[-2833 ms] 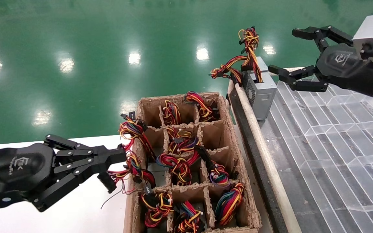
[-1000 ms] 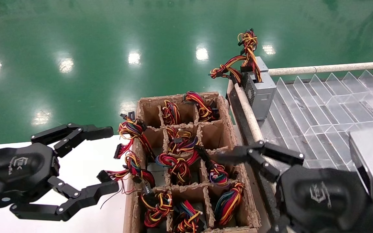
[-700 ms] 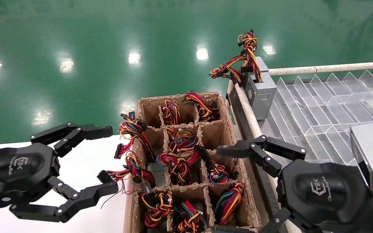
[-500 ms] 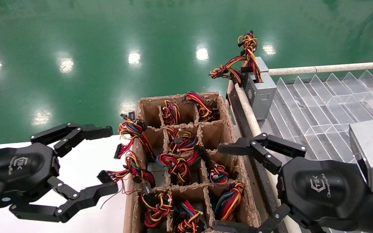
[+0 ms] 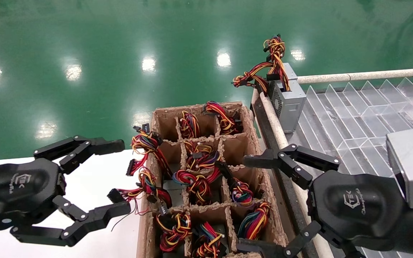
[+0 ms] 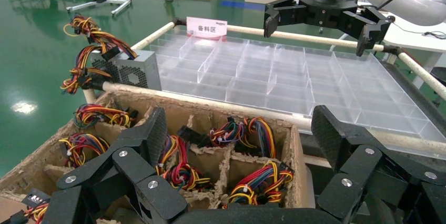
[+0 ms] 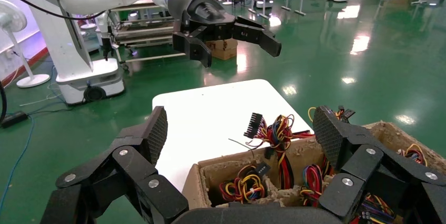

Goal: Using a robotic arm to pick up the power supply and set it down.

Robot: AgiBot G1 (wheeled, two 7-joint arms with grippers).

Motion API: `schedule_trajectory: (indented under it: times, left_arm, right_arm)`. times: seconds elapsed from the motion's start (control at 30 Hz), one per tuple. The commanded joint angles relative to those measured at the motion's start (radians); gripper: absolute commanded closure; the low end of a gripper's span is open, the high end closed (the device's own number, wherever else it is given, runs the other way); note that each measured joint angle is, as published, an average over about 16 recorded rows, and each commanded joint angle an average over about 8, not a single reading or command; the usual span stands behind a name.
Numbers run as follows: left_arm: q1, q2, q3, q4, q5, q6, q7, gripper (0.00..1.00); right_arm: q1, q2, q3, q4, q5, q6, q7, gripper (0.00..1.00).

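Right gripper (image 5: 258, 204) hovering over the near right corner of the cardboard divider box (image 5: 255, 143), fingers spread wide and empty, 1 finger above the box's right-hand cells and the other at the lower rim. Poised that way, most likely, to drop over a unit in one of those cells, since the span between the fingers looks ample for a metal case. Silver wrist block (image 5: 411, 166) riding behind the black palm, out over the clear plastic divider tray (image 5: 364, 118).

Left gripper (image 5: 115, 179) parked beside the box above the white table (image 5: 95, 240), also wide open and holding nothing, with loose connectors and wires from the left-hand cells hanging between its 2 fingers. Probably kept there to stay clear of the working arm.

1 power supply (image 5: 288, 102) standing upright in the far left corner of the tray, against the padded rail (image 5: 276, 129), vented face toward the box, wire bundle rising from its top and spilling over the rail. Set in that corner, seemingly, as the start of a row.

More units packed in the box, 1 per cell, only their red, yellow and black wire bundles (image 5: 195, 182) showing clearly; cases mostly hidden below the dividers, so exact seating hard to tell.
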Motion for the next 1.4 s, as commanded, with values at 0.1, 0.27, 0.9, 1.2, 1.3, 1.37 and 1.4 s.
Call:
schedule_trajectory:
  times: [0.1, 0.27, 0.9, 1.2, 1.3, 1.37, 1.4]
  left_arm:
    - [0.0, 0.0, 0.0, 0.0, 0.0, 0.0, 0.0, 0.0]
    - [0.0, 0.0, 0.0, 0.0, 0.0, 0.0, 0.0, 0.0]
    - [0.0, 0.0, 0.0, 0.0, 0.0, 0.0, 0.0, 0.0]
    - [0.0, 0.0, 0.0, 0.0, 0.0, 0.0, 0.0, 0.0]
    - [0.0, 0.0, 0.0, 0.0, 0.0, 0.0, 0.0, 0.0]
    - [0.0, 0.0, 0.0, 0.0, 0.0, 0.0, 0.0, 0.0]
    - [0.0, 0.0, 0.0, 0.0, 0.0, 0.0, 0.0, 0.0]
  right_arm:
    - [0.001, 0.0, 0.0, -0.002, -0.001, 0.0, -0.001, 0.0]
    - [0.002, -0.001, 0.0, -0.003, -0.002, 0.0, -0.001, 0.0]
    - [0.003, -0.001, 0.0, -0.005, -0.003, 0.0, -0.003, 0.0]
    - [0.004, -0.001, 0.0, -0.006, -0.003, 0.0, -0.003, 0.0]
    - [0.004, -0.001, 0.0, -0.006, -0.003, 0.0, -0.003, 0.0]
    - [0.004, -0.001, 0.0, -0.006, -0.003, 0.0, -0.003, 0.0]
    - [0.004, -0.001, 0.0, -0.006, -0.003, 0.0, -0.003, 0.0]
